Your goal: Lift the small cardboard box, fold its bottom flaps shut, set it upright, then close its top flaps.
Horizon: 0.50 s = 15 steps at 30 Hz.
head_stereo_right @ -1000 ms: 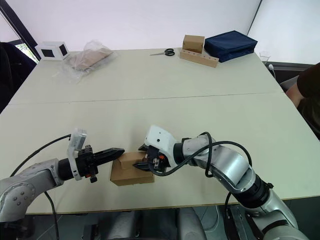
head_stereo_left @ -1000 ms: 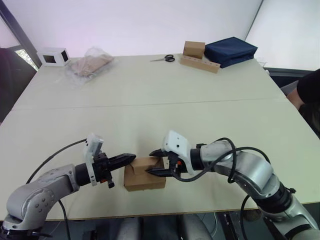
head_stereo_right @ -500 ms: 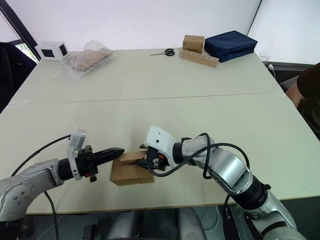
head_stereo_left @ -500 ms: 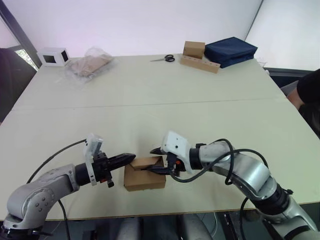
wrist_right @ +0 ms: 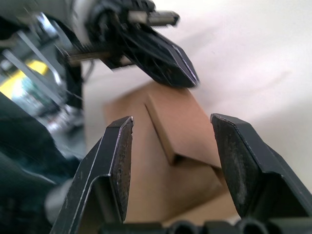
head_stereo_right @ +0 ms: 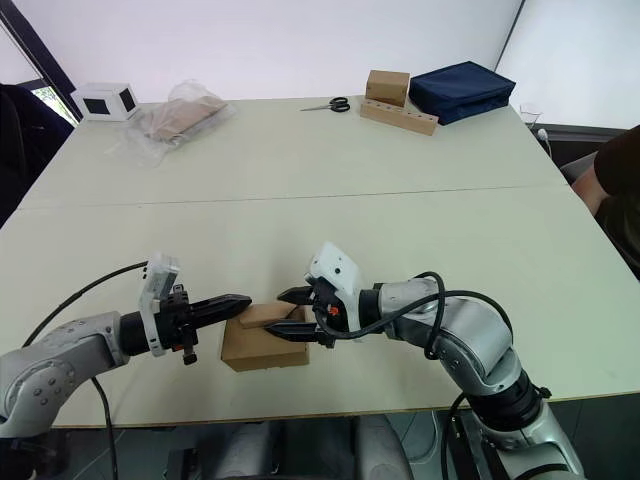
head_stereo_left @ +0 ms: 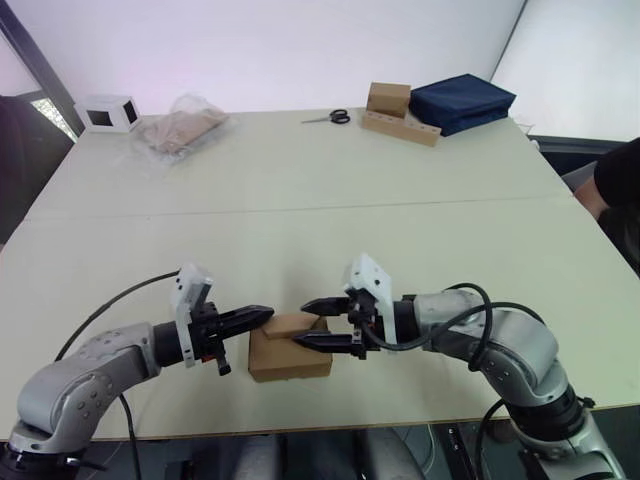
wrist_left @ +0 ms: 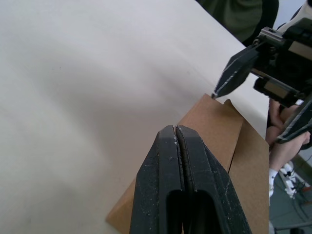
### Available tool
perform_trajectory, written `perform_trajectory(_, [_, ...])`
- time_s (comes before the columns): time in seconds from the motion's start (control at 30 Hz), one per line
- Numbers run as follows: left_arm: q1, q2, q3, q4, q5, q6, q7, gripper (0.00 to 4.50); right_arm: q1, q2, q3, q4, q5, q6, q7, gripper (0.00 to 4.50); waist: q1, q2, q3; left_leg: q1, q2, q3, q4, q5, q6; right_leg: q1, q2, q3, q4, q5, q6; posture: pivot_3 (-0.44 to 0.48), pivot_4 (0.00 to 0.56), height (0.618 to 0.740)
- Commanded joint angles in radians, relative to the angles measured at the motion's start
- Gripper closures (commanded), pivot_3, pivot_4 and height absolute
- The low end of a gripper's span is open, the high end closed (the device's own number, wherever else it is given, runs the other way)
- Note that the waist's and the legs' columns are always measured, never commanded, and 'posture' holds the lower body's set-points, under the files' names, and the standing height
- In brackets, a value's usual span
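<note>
The small cardboard box [head_stereo_left: 289, 349] lies on the table near the front edge, between my two grippers. A flap [head_stereo_left: 296, 323] is folded over its upper face; I cannot tell whether it belongs to the top flaps or the bottom flaps. My left gripper [head_stereo_left: 264, 314] is shut, its tips at the box's upper left edge. My right gripper [head_stereo_left: 302, 322] is open at the box's right end, one finger above the flap and one at the side wall. The left wrist view shows the shut fingers [wrist_left: 187, 161] over the box [wrist_left: 219, 126]. The right wrist view frames the box [wrist_right: 165, 161] between open fingers.
Along the far edge stand a white box with a dark window [head_stereo_left: 106, 113], a plastic bag [head_stereo_left: 180, 130], scissors [head_stereo_left: 328, 117], a brown box [head_stereo_left: 388, 98] on a holed cardboard strip [head_stereo_left: 400, 127], and a navy bag [head_stereo_left: 460, 100]. A person [head_stereo_left: 615, 190] sits at the right.
My right wrist has shifted a little to the right while its fingertips stayed at the box's right end. The left gripper and the box have hardly moved.
</note>
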Motion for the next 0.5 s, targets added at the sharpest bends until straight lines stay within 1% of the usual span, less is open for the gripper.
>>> perform_trajectory(0.03, [-0.019, 0.021, 0.000, -0.044, -0.018, 0.017, -0.006, 4.50, -0.005, 0.000, -0.016, -0.046, 0.032, 0.009, -0.012, 1.86, 0.000, 0.000, 0.000, 0.000, 0.000, 0.000, 0.000, 0.000, 0.000, 0.000, 0.000, 0.000, 0.000, 0.000, 0.000, 0.000, 0.150, 0.740])
perform_trajectory(0.23, [-0.024, 0.074, 0.005, -0.090, -0.031, 0.035, -0.041, 4.50, -0.004, -0.015, 0.001, -0.057, 0.031, 0.017, -0.023, 1.86, -0.002, 0.000, 0.000, 0.000, 0.000, 0.000, 0.000, 0.000, 0.000, 0.000, 0.000, 0.000, 0.000, 0.000, 0.000, 0.000, 0.150, 0.740])
perform_trajectory(0.5, [0.002, 0.132, -0.031, -0.079, 0.079, -0.021, -0.103, 4.50, -0.001, -0.043, 0.022, -0.056, 0.040, 0.026, -0.012, 1.86, -0.001, 0.000, 0.000, 0.000, 0.000, 0.000, 0.000, 0.000, 0.000, 0.000, 0.000, 0.000, 0.000, 0.000, 0.000, 0.000, 0.150, 0.740])
